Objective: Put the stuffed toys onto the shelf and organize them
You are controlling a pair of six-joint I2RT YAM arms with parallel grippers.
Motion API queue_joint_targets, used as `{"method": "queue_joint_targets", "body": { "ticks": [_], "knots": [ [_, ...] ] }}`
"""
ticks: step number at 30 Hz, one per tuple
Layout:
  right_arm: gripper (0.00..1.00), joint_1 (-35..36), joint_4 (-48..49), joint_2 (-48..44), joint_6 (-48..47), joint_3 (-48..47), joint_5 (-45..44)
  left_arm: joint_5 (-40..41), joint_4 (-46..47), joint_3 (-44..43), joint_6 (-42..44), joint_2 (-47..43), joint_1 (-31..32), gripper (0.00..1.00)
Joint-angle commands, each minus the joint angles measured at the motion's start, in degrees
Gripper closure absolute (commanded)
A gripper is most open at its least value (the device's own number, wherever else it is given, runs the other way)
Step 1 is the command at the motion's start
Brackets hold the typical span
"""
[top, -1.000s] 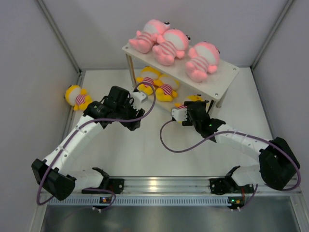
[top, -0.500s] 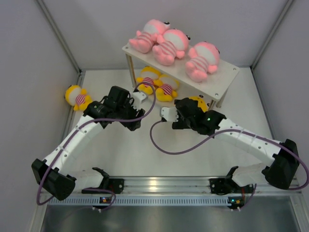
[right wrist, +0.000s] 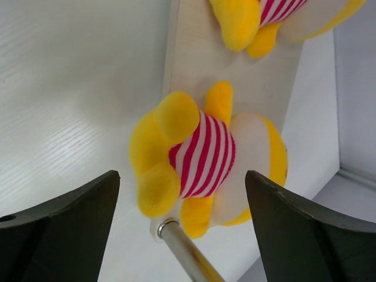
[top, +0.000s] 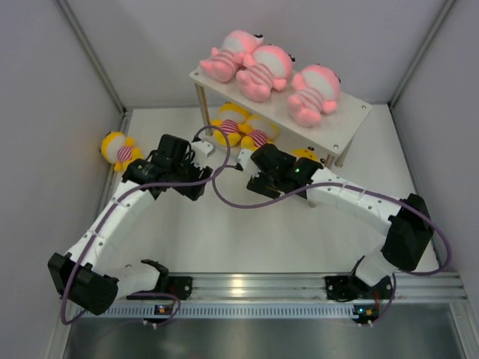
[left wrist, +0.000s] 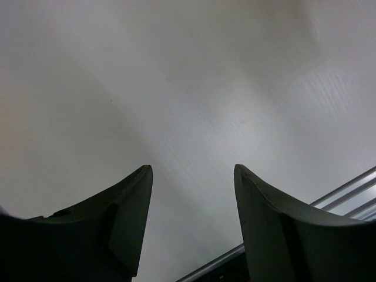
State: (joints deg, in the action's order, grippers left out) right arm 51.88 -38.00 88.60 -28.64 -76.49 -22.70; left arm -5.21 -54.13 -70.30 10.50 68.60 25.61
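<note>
The white shelf point(top: 352, 106) stands at the back with three pink stuffed toys point(top: 258, 69) lying on its top tier. Two yellow toys point(top: 254, 137) lie on the lower tier. Another yellow toy point(top: 307, 155) lies by the shelf's right front leg, partly hidden by my right arm. A fourth yellow toy point(top: 120, 148) lies on the table at far left. My right gripper point(top: 245, 160) is open and empty. In its wrist view it point(right wrist: 182, 173) frames a yellow toy point(right wrist: 205, 155) from short range without touching. My left gripper point(top: 203, 147) is open and empty over bare table point(left wrist: 191, 167).
A silver shelf leg point(right wrist: 182, 249) stands just in front of the yellow toy in the right wrist view, with the lower board point(right wrist: 188, 59) behind it. Grey walls close in the table on three sides. Purple cables point(top: 224, 196) loop from both wrists over the table.
My right arm has swung left, from the yellow toy by the right shelf leg to over the open table in front of the shelf. My left arm has drawn back slightly to the left.
</note>
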Motion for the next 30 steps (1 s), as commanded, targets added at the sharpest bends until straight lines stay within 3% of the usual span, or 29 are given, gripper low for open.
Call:
{"method": "queue_joint_targets", "body": {
  "ticks": [1,7,13,15,16,19,25,30],
  "knots": [
    [0.12,-0.9,-1.6,-0.3,7.6,0.2,-1.7,1.8,0.9,2.5,2.0,-0.1,-4.4,0.36],
    [0.17,-3.8,0.6,4.4,8.3,1.9,-2.5,-0.2,4.6,5.4,4.4,1.5,-15.3,0.37],
    [0.33,-5.8,-4.0,10.6,7.4,1.3,-5.7,-0.1,5.3,5.8,6.4,0.5,-18.9,0.37],
    [0.47,-6.2,-3.9,11.5,7.1,1.5,-7.3,-0.7,5.3,5.6,6.5,0.4,-19.1,0.37],
    [0.65,-6.3,-3.4,11.5,6.9,1.8,-7.8,-0.8,5.3,5.4,6.5,0.5,-19.3,0.37],
    [1.00,-6.8,-1.6,11.0,4.7,2.4,-9.1,-1.7,5.3,4.8,6.3,0.8,-19.4,0.37],
    [1.00,-7.5,8.1,6.8,-6.0,4.9,-12.4,-1.0,5.3,4.4,7.4,1.5,-19.6,0.37],
    [1.00,-10.6,20.2,4.6,-10.8,6.6,-6.6,-1.3,5.6,4.2,7.3,2.2,-20.8,0.37]
  ]
}}
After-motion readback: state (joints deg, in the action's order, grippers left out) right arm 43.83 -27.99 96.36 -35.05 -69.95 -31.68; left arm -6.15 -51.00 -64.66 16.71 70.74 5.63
